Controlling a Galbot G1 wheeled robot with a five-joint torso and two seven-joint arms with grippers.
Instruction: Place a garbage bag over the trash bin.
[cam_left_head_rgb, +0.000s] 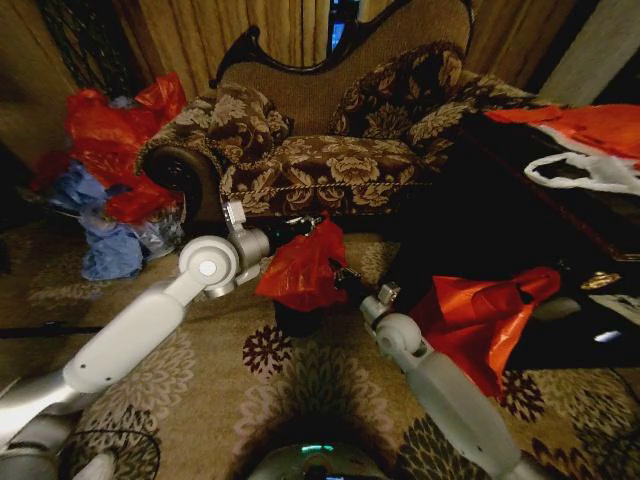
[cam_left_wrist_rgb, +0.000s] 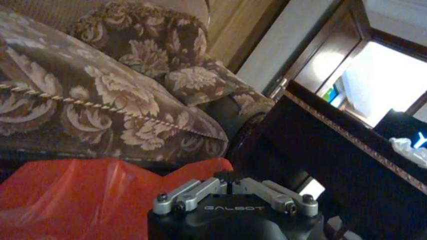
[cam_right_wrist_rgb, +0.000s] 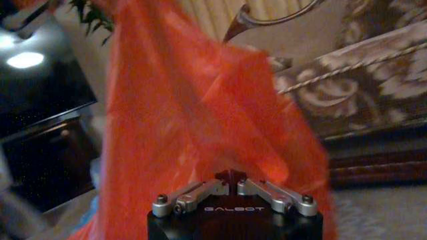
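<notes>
Garbage bag (cam_left_head_rgb: 303, 268) at frame centre, held up above trash bin (cam_left_head_rgb: 297, 318); I have left tool (cam_left_head_rgb: 300, 228) and right tool (cam_left_head_rgb: 345, 282) clenched on it. Risk: thin film tears or slips off rim.

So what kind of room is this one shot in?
Probably a home living room: a floral upholstered sofa with curtains behind it, a patterned carpet, and a dark wooden cabinet beside the sofa.
</notes>
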